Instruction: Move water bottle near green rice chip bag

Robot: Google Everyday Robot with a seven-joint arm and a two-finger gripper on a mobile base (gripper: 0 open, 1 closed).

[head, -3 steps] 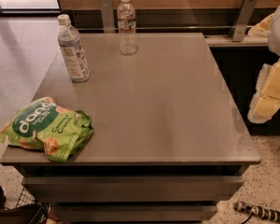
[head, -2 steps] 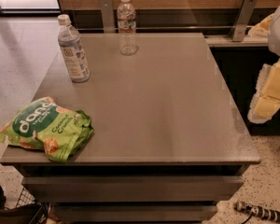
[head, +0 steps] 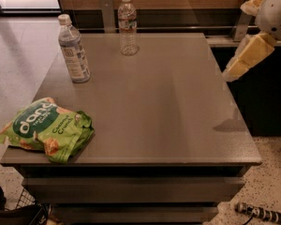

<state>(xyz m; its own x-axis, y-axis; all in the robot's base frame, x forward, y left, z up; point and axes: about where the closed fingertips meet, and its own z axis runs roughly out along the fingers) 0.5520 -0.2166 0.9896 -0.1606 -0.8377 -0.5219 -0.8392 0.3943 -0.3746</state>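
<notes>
The water bottle (head: 128, 26), small, clear and ribbed with a white cap and a narrow red-and-white band, stands upright at the far edge of the grey table (head: 168, 107). The green rice chip bag (head: 47, 128), with white "dang" lettering, lies at the table's near left corner and hangs slightly over the edge. My gripper (head: 246, 57), pale yellow on a white arm, hangs in the air above the table's right edge. It is far to the right of the bottle and holds nothing that shows.
A second bottle with a large grey-blue label (head: 74, 50) stands at the table's left, between the water bottle and the bag. A wooden wall with metal brackets runs behind the table. A dark cabinet stands at the right. A basket sits on the floor at the lower left.
My gripper has moved to the left, closer over the table's right edge. The bottles and the bag have not moved.
</notes>
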